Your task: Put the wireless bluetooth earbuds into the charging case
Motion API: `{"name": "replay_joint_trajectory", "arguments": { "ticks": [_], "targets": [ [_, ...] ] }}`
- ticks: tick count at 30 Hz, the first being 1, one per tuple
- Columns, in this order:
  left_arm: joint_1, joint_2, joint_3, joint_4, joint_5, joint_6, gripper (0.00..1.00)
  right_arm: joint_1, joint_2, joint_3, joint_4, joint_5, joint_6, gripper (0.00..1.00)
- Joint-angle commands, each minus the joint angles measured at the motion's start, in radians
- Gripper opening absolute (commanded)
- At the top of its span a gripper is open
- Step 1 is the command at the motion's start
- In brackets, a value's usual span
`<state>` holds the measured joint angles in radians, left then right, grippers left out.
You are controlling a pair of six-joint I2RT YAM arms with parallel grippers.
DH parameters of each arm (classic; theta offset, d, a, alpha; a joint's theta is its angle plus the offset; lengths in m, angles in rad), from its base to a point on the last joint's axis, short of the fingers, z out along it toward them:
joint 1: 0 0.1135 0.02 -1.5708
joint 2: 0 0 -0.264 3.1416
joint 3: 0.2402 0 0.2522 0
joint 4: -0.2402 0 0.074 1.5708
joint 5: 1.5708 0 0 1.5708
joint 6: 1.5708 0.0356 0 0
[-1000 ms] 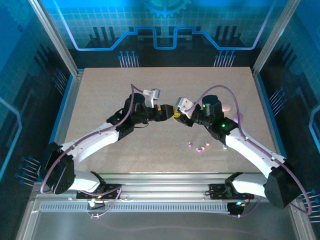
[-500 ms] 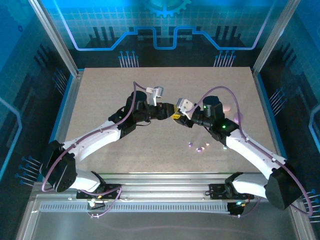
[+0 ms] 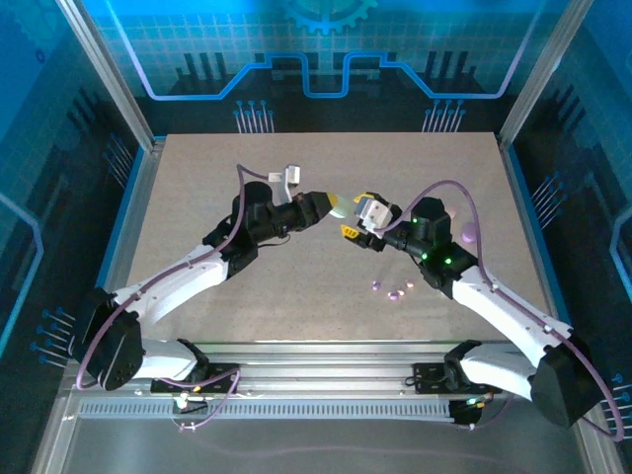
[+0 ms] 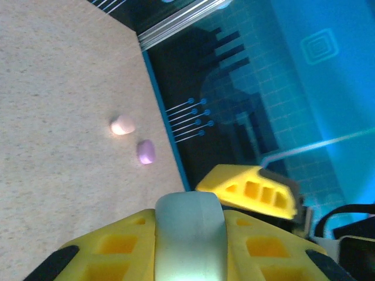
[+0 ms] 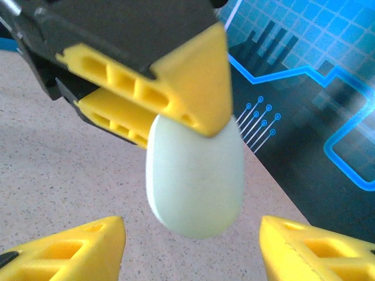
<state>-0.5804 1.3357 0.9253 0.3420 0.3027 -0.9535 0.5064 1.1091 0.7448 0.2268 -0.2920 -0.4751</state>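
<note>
Mint oval case (image 5: 195, 175) (pebble-smooth) aloft, tiny pastel earbuds (image 3: 395, 293) clustered apart

Lab cell: aluminium frame (image 3: 107, 74), circuit-print walls (image 3: 326, 59)

We record a speckled beige desk (image 3: 197, 197) with a blue border. Lying on it towards the front right, we note a loose cluster of tiny pastel earbuds (image 3: 395, 294). Well apart from them, a pinkish case (image 4: 123, 124) and a lilac case (image 4: 146, 151) lie just beside each other near the right edge.

Three oval cases, namely mint case (image 5: 195, 175), pink case (image 4: 123, 124) and lilac case (image 4: 146, 151), plus several tiny earbuds (image 3: 395, 294).
</note>
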Motion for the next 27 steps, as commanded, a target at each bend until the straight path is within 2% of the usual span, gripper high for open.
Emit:
{"name": "replay_joint_trajectory", "arguments": {
  "ticks": [1, 9, 12, 16, 20, 25, 27],
  "targets": [
    [0.003, -0.02, -0.01, 0.103, 0.064, -0.076, 0.24, -0.02, 0.023, 0.007, 0.093, -0.097, 0.028, 0.61],
    [0.004, -0.044, -0.025, 0.103, 0.067, -0.07, 0.24, -0.081, 0.053, 0.053, 0.129, -0.248, 0.093, 0.52],
    [0.002, -0.047, -0.025, 0.1, 0.064, -0.067, 0.24, -0.087, 0.059, 0.073, 0.111, -0.29, 0.104, 0.54],
    [0.002, -0.045, -0.023, 0.097, 0.067, -0.064, 0.25, -0.088, 0.07, 0.078, 0.132, -0.267, 0.123, 0.54],
    [0.002, -0.046, -0.023, 0.102, 0.069, -0.065, 0.25, -0.088, 0.087, 0.102, 0.1, -0.267, 0.116, 0.48],
    [0.004, -0.047, -0.023, 0.104, 0.077, -0.059, 0.25, -0.088, 0.103, 0.115, 0.074, -0.28, 0.109, 0.48],
    [0.004, -0.047, -0.021, 0.106, 0.079, -0.055, 0.25, -0.088, 0.101, 0.117, 0.074, -0.283, 0.117, 0.43]
  ]
}}
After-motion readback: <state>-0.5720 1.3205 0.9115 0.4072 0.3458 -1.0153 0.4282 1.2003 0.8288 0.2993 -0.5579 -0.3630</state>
